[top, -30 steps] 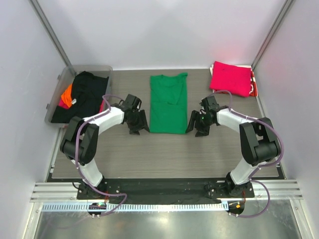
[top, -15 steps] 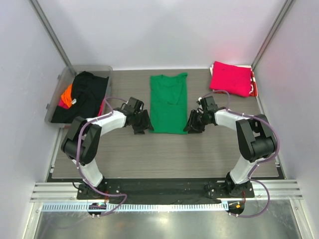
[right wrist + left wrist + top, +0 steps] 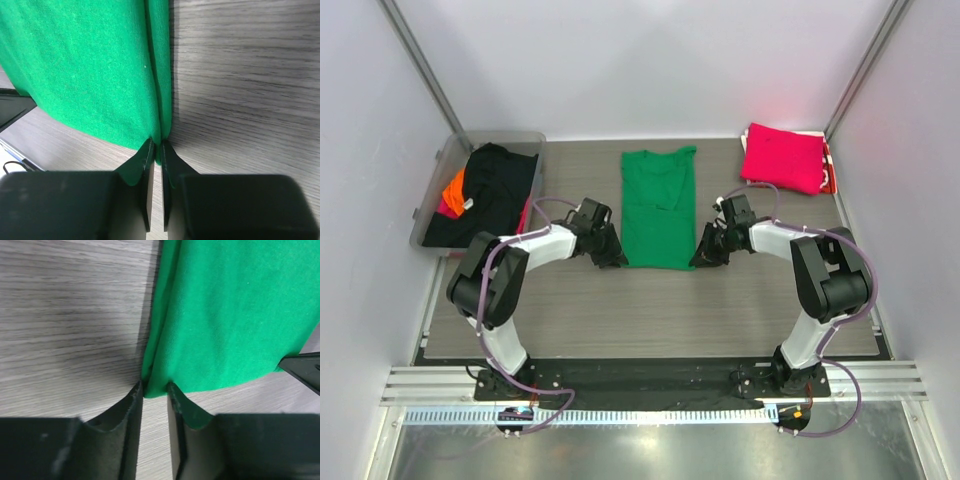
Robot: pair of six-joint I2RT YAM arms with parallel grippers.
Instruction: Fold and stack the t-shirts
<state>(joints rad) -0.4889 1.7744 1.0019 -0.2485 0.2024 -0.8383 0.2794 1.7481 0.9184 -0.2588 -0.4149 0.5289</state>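
Green cotton-type knit, one green t-shirt (image 3: pixel 658 208), already folded into a long strip and lying flat on the table (image 3: pixel 650 310) midway between the two arms.

- Handling: judge it light, limp and slightly clingy. It will sag and unfold if you lift it from one point, so take it at both near corners through all the layers.
- Left gripper (image 3: pixel 154 387): at the near left corner of the green t-shirt. The jaws stand narrow around the folded edge, but a slit of table shows between them, so you cannot tell whether the cloth is clamped.
- Right gripper (image 3: pixel 156 145): at the near right corner of the green t-shirt, with the jaws almost together and the folded edge nipped between the tips.
- Other stock: a folded magenta t-shirt (image 3: pixel 782 157) lies far right of the green t-shirt. A clear tub (image 3: pixel 440 170) to its left holds a black t-shirt (image 3: pixel 495 195) and an orange t-shirt (image 3: pixel 453 188).
- Views: only the top camera gives you the strip's full length, the pile and the tub. Only the wrist cameras show the stacked layers at each corner and how the jaws stand.
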